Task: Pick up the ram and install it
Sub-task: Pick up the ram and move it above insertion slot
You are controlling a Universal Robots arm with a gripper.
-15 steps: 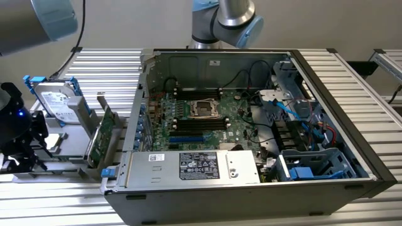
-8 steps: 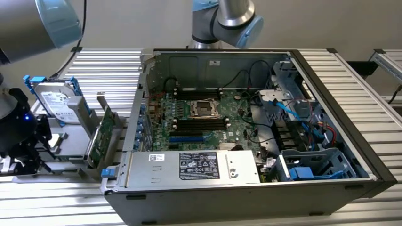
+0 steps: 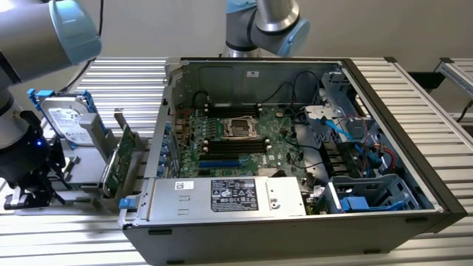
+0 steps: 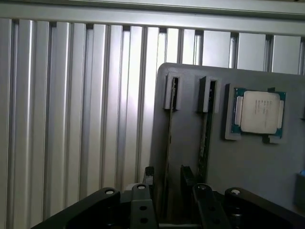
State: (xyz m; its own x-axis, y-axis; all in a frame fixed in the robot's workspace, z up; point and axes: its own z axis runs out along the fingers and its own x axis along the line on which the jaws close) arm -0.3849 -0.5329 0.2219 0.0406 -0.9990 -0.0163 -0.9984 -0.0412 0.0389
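Right, black two-finger gripper (image 4: 167, 175) is partly open, straddling the thin green ram stick (image 4: 169, 138), not pinching it. Stick stands edge-up in a grey slotted plastic holder (image 4: 257, 171), presumably for easy grasping, at the exterior view's lower left, outside the open black computer case (image 3: 258, 238).

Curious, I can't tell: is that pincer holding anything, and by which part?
Nothing is held. The open pincer straddles one ram stick standing on edge in the gray holder, without gripping it.
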